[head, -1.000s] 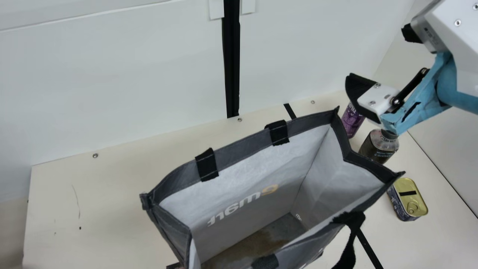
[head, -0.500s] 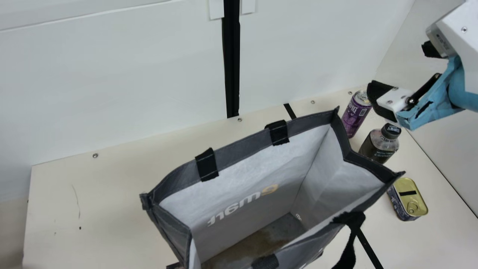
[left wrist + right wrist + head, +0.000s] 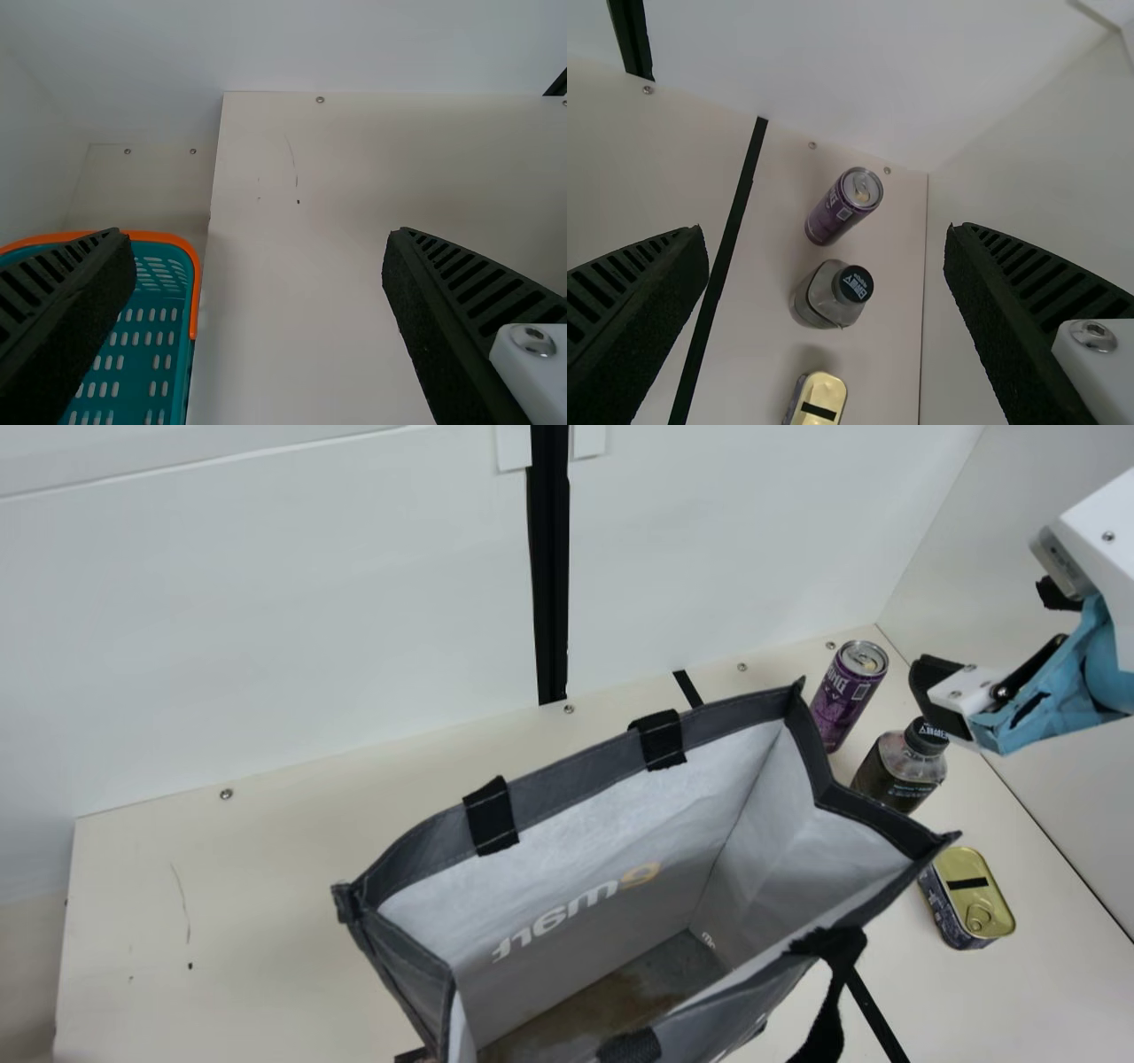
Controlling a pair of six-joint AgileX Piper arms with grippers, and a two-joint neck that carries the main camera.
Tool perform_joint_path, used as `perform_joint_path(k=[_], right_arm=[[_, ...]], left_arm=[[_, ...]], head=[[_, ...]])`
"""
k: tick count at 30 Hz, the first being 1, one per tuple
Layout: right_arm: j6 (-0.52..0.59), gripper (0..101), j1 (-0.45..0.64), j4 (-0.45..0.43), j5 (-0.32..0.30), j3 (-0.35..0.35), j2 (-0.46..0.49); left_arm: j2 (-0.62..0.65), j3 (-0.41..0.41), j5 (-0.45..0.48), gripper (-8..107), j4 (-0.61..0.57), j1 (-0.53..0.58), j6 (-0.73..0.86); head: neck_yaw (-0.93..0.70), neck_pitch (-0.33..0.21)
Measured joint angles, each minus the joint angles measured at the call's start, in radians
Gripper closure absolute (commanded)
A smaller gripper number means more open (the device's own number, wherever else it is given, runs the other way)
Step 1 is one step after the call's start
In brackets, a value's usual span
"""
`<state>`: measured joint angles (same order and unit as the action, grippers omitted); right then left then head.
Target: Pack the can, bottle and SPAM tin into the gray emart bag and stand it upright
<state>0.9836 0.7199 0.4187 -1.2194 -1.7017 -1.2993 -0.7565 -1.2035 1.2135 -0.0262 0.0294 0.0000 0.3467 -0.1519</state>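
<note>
surface: cream tabletop (image 3: 221, 886) under and around the bag, with a white wall (image 3: 266, 602) behind it.
change: the right gripper (image 3: 941, 691) has drawn away from the bag's far right corner and come lower; the can, partly covered by it before, now shows whole. bag, can, bottle and tin have kept their places.
right gripper: raised to the right of the bag, near the bottle's cap; in the right wrist view the right gripper (image 3: 825, 232) has its fingers spread wide, touching none of the goods.
left gripper (image 3: 259, 235): fingers well apart in the left wrist view, empty between them, over the part of the table to the bag's left.
bag (image 3: 576, 775): gray, upright, mouth open upward, its inner floor bare; a black strap (image 3: 831, 1001) hangs at its near right side.
can (image 3: 840, 701): purple, upright, just past the bag's far right corner.
bottle (image 3: 889, 775): dark cap, upright, to the bag's right, between can and tin.
spam tin (image 3: 970, 895): gold lid up, right of the bag's near right corner.
basket (image 3: 193, 266): teal with orange rim, well apart from the bag, past the table's left edge.
</note>
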Motion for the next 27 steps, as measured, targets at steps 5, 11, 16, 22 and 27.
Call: perform_joint_path(k=[5,11,16,22,27], right_arm=[[0.002,6,0.012,-0.014,0.0,0.028,0.003],[-0.011,6,0.018,-0.033,-0.001,0.057,0.009],[-0.016,6,0.02,-0.039,-0.001,0.072,0.015],[-0.016,6,0.02,-0.039,0.001,0.072,0.015],[-0.016,6,0.02,-0.039,0.001,0.072,0.015]], left_arm=[[0.0,0.0,0.0,9,0.0,0.0,0.0],[0.0,0.0,0.0,9,0.0,0.0,0.0],[0.0,0.0,0.0,9,0.0,0.0,0.0],[0.0,0.0,0.0,9,0.0,0.0,0.0],[0.0,0.0,0.0,9,0.0,0.0,0.0]], head=[[0.0,0.0],[0.002,0.0],[0.0,0.0],[0.002,0.0],[0.0,0.0]])
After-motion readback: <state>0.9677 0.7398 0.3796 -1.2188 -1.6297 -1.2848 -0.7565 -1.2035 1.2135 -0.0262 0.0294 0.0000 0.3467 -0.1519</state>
